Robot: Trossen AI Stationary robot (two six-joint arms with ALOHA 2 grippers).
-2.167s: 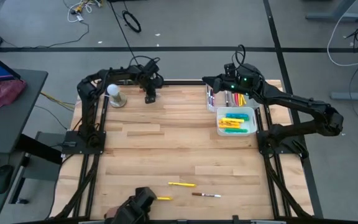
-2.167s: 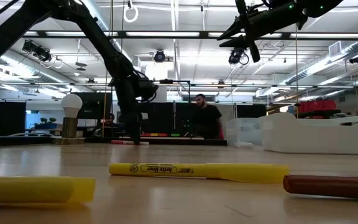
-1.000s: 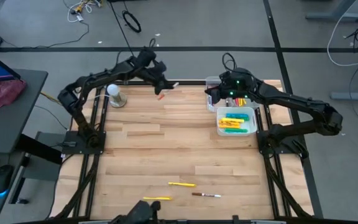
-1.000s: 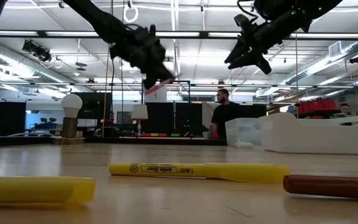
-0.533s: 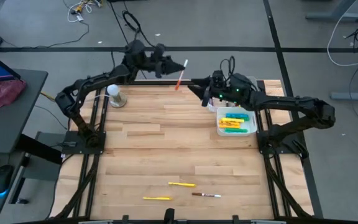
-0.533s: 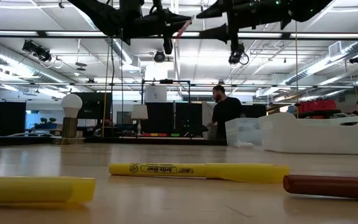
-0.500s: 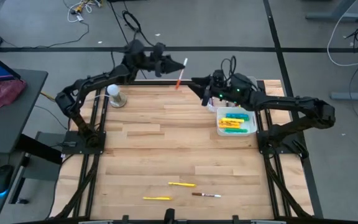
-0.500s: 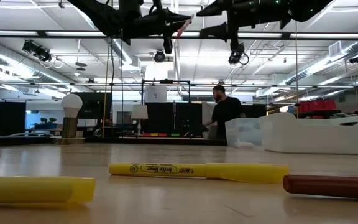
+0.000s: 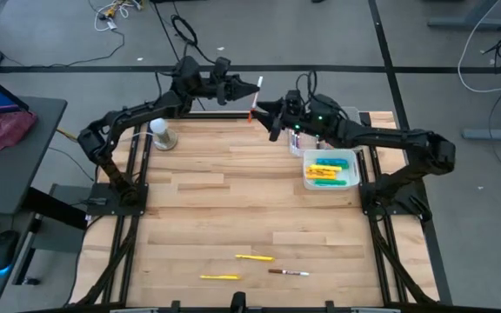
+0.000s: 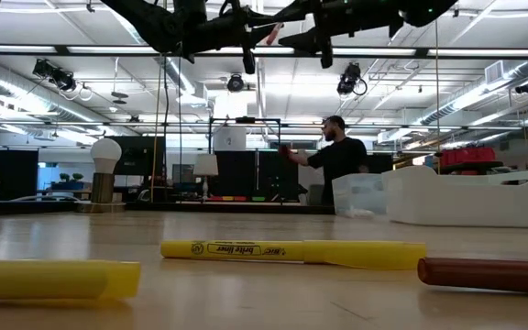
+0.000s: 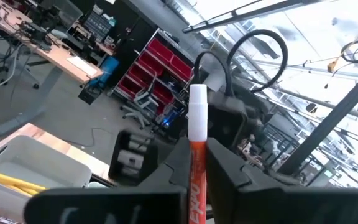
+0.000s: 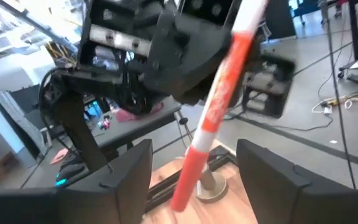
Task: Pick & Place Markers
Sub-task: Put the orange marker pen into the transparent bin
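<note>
A marker (image 9: pixel 254 97) with a red barrel and a white end hangs high above the table's far edge, and my left gripper (image 9: pixel 240 89) is shut on it. My right gripper (image 9: pixel 266 113) is open. Its fingers (image 12: pixel 129 180) stand on either side of the marker's red end (image 12: pixel 194 162) without touching it. Three more markers lie near the front edge: two yellow (image 9: pixel 254 257) (image 9: pixel 219 277) and one dark-capped (image 9: pixel 287 273). In the low view the held marker (image 10: pixel 271 35) shows at the top between both grippers. My left gripper pinches the marker's red barrel (image 11: pixel 196 177) between its two fingers. The fingers come about level from the table's left and lie across the marker. The marker is lifted clear of the table, and its white end (image 11: pixel 197 106) sticks out beyond the fingers.
A clear bin (image 9: pixel 351 181) with yellow and green markers stands at the far right, with a second bin (image 9: pixel 296 143) behind it. A white ball on a grey base (image 9: pixel 162 132) stands at the far left. A person (image 10: pixel 337 160) stands beyond the table.
My left gripper has risen toward the far edge and tipped from pointing down to about level, carrying the marker up with it. The marker now sticks out with its white end up. My right gripper has gone from over the bins toward the table's left, up to the marker.
</note>
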